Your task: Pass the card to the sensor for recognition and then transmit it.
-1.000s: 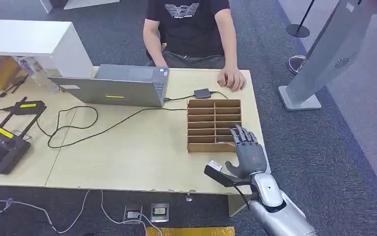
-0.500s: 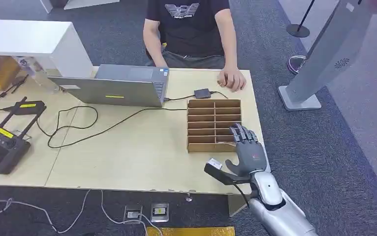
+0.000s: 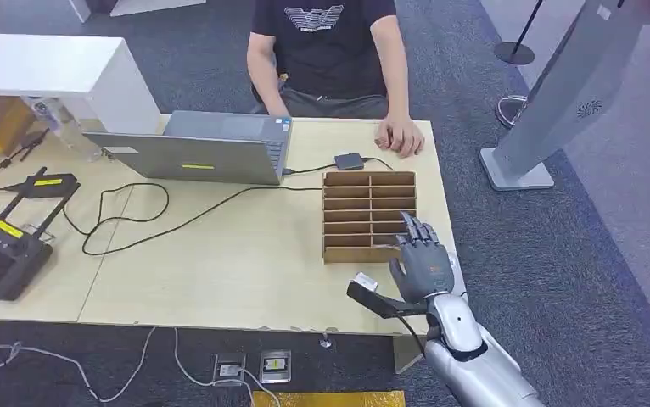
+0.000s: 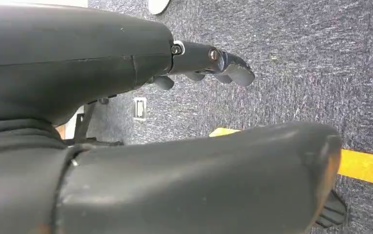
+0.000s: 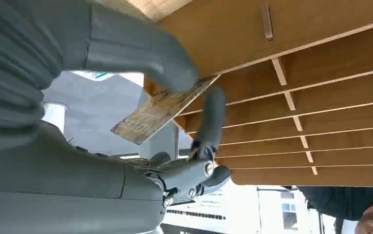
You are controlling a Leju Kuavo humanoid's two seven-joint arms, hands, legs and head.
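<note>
My right hand point(image 3: 423, 263) is at the near right corner of the wooden slotted card box point(image 3: 368, 203). In the right wrist view it point(image 5: 126, 126) pinches a worn, pale card point(image 5: 160, 114) between thumb and a finger, with the card partly in a slot at the edge of the box point(image 5: 296, 97). A small black sensor point(image 3: 349, 160) lies just beyond the box, cabled to the laptop point(image 3: 211, 148). My left hand point(image 4: 214, 63) hangs over the grey carpet, fingers apart, holding nothing.
A person sits at the far side of the table, one hand point(image 3: 400, 136) resting near the sensor. Black cables point(image 3: 135, 216) loop across the table's middle. A black controller point(image 3: 3, 250) lies at the left. A grey kiosk point(image 3: 559, 93) stands on the right.
My right hand has shifted slightly left and toward me at the box's corner. The person and the things on the table have not moved.
</note>
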